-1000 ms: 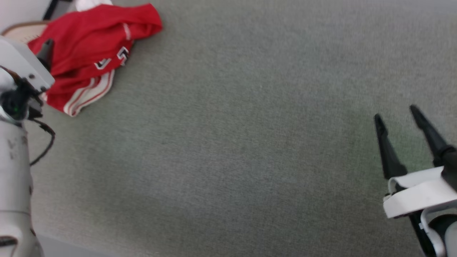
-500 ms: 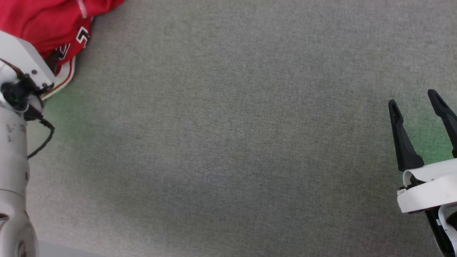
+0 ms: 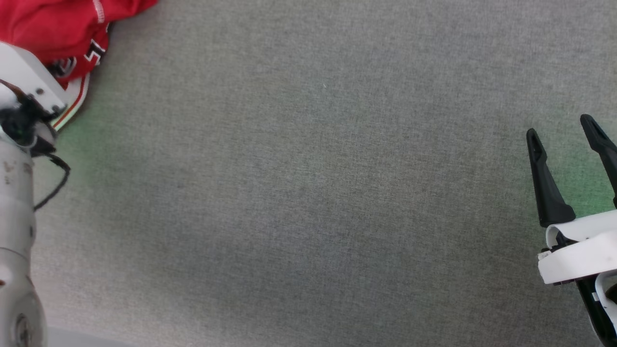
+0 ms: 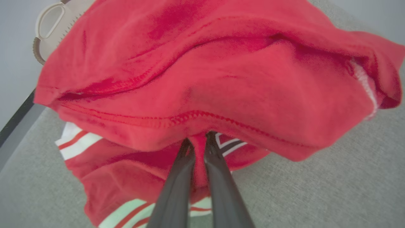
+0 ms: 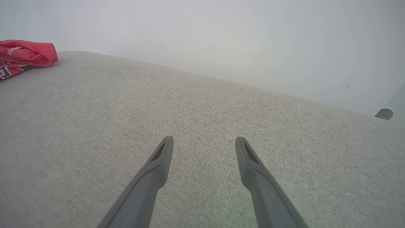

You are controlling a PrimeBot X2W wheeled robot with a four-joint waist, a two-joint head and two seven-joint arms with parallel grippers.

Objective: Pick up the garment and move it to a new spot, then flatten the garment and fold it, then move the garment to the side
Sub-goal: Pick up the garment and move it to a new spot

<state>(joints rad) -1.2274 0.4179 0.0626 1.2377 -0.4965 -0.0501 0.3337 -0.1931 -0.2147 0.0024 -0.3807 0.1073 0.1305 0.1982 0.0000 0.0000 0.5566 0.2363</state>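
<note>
A wide, flat surface (image 3: 308,193) covered in grey woven fabric carries everything. A crumpled red shirt (image 3: 53,24) sits at its far left corner. The shirt's lower folds, with white red-striped trim and black, white-edged lettering, rest directly on the grey cloth, near the surface's edge.

Test-lab type room: wide flat grey woven-fabric surface (image 3: 308,193), plain pale-grey wall (image 5: 221,31) behind it, beige plastic thing w/ loop handle (image 4: 68,14), poss. a basket, at edge
</note>
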